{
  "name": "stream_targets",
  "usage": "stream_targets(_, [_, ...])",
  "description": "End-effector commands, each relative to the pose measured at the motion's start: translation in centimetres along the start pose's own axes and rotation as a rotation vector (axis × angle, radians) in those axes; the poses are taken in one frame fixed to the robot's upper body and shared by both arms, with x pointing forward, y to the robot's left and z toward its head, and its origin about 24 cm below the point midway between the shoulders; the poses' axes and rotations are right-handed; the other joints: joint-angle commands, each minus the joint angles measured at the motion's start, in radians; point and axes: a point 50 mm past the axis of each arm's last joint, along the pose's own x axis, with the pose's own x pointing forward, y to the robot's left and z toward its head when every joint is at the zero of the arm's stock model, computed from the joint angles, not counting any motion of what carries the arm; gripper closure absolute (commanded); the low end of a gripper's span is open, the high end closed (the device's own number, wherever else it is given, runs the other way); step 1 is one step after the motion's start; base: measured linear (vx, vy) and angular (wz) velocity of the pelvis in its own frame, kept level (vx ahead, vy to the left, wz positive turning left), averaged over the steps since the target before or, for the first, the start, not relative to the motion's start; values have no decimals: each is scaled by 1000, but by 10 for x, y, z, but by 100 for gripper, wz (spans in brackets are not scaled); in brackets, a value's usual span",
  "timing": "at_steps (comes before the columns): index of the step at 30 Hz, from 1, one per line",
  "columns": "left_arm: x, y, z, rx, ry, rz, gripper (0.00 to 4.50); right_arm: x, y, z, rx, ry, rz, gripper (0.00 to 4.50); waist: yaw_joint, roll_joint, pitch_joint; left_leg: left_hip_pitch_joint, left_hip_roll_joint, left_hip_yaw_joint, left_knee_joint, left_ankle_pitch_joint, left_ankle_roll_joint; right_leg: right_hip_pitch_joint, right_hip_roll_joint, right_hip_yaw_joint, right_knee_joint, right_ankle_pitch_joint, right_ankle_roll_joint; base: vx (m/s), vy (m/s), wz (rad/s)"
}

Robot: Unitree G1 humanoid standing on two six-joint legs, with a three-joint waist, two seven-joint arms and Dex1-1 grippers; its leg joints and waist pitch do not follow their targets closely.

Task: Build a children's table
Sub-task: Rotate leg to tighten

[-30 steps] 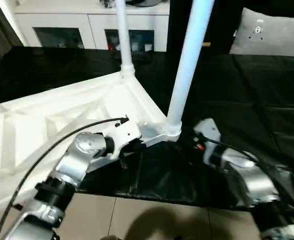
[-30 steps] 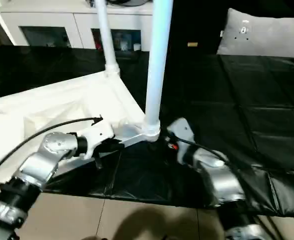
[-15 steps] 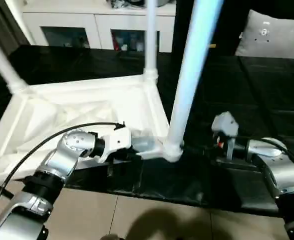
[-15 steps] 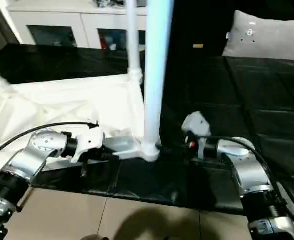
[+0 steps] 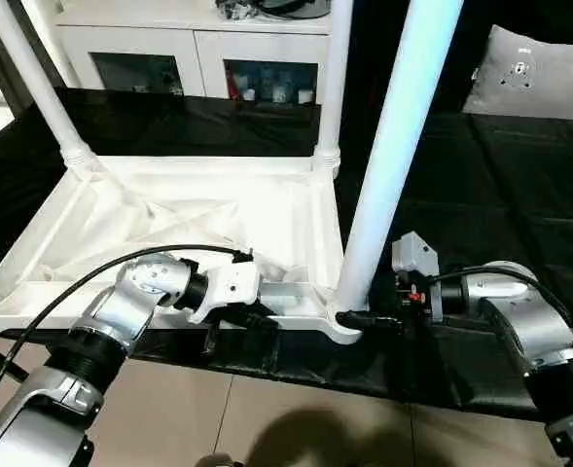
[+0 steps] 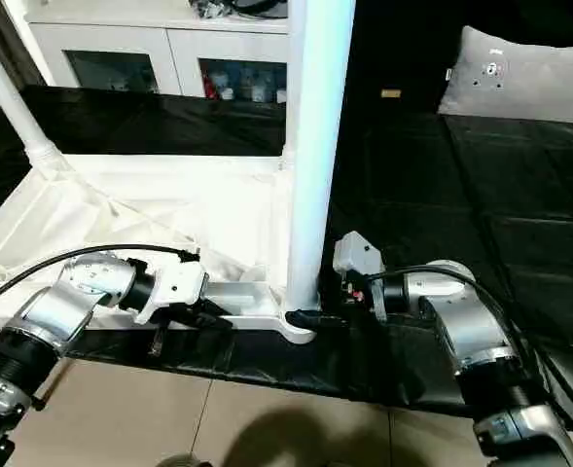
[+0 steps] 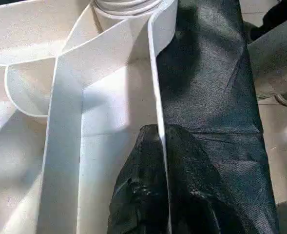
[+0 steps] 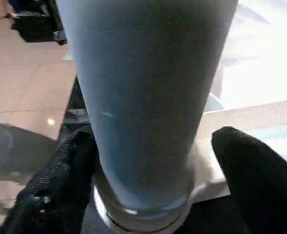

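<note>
The children's table lies upside down on black sheeting, its ribbed white top point(image 5: 169, 209) facing up. Three white legs stand in corner sockets: the near right leg point(image 5: 393, 146), the far right leg point(image 5: 333, 78) and the far left leg point(image 5: 33, 78). My left gripper point(image 5: 254, 318) is shut on the top's thin front rim point(image 7: 155, 97), one black finger point(image 7: 133, 200) on each side. My right gripper point(image 5: 359, 318) is open at the near right leg's base point(image 8: 143, 122). Its fingers point(image 8: 253, 180) stand on either side of the leg, one with a visible gap.
A white cabinet with glass doors point(image 5: 189, 49) stands behind. A grey cushion point(image 5: 534, 78) lies at the back right on the black sheet point(image 5: 481, 195). Tiled floor point(image 5: 296, 418) begins just below the sheet's front edge. A black cable point(image 5: 62, 297) arcs over my left forearm.
The table has turned, bringing the far left leg into sight. My right gripper has come in from the right, and its fingers now flank the near leg's base. The left grip holds.
</note>
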Motion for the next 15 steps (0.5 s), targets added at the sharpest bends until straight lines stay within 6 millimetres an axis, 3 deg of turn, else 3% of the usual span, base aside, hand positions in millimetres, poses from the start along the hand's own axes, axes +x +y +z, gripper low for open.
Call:
stream_targets(1, [3, 2, 8, 84, 21, -55, 450, 1, -1, 0, 7, 16, 23, 87, -3, -11, -70, -2, 15, 6, -60, -184, 71, 55, -48, 36, -61, -219, -216, 0, 0, 0])
stream_targets(10, [2, 3, 6, 79, 25, -58, 450, 4, -1, -3, 9, 33, 43, 170, -1, -9, -69, 0, 14, 6, -61, -204, 59, 55, -48, 35, -66, -255, -209, 0, 0, 0])
stream_targets(15, [2, 3, 5, 54, 12, -50, 450, 7, 2, -5, 28, 30, 51, 182, -1, -6, -69, 1, 13, 6, -61, -209, 56, 56, -47, 35, -66, -252, -209, 0, 0, 0])
